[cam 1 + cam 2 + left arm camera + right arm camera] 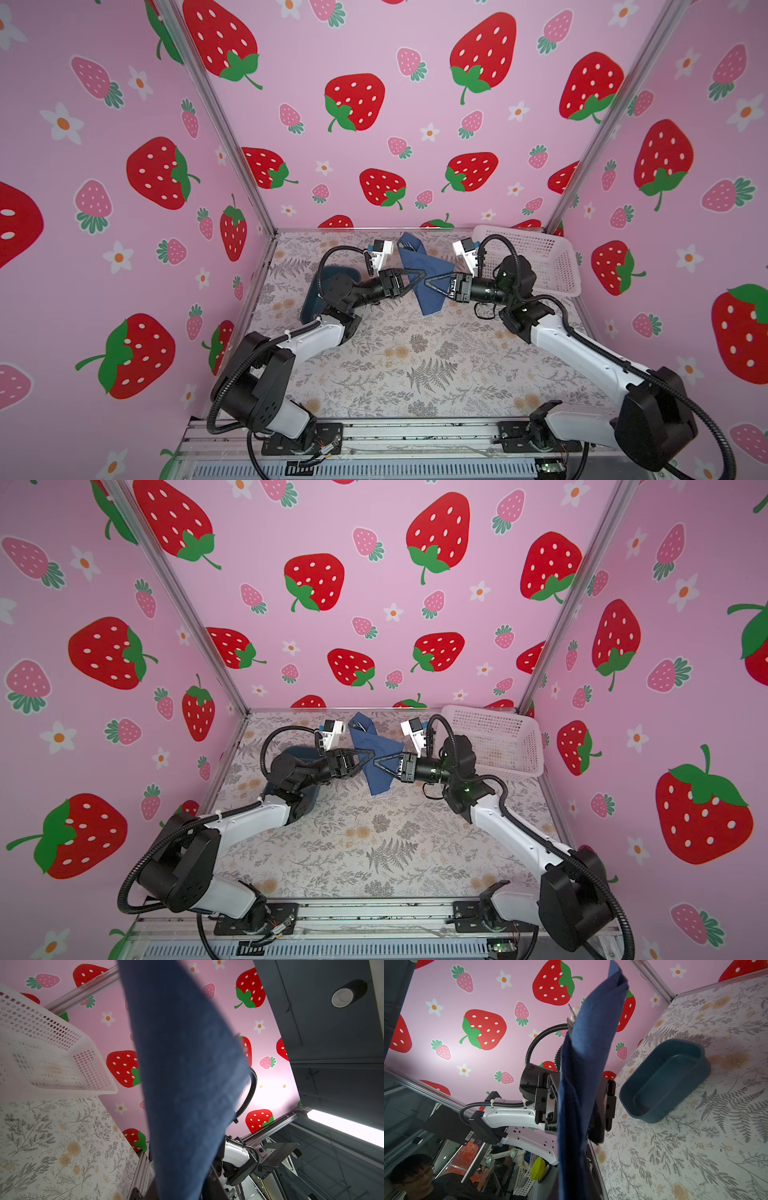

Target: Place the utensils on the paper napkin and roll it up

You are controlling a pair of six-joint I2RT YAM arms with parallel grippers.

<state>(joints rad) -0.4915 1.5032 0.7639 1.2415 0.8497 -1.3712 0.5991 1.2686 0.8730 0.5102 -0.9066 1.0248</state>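
Starting at the left of both top views, a dark teal tub (308, 305) sits on the flowered table (415, 374), partly hidden under the left arm. The left gripper (422, 275) reaches toward the middle, its tips against the left edge of the paper napkin (422, 259). The right wrist view shows its fingers on either side of the blue sheet, but whether they pinch it or stand slack I cannot tell. The napkin is wrapped into a loose, slanted bundle held off the table between the two grippers, its upper end toward the back wall and its lower end toward the front. Pale tips of the utensils (572, 1016) poke out of its upper end. The right gripper (427, 284) meets the bundle from the other side, level with the left one, clamped tight on the napkin. A white mesh basket (536, 257) stands farther right, in the back corner.
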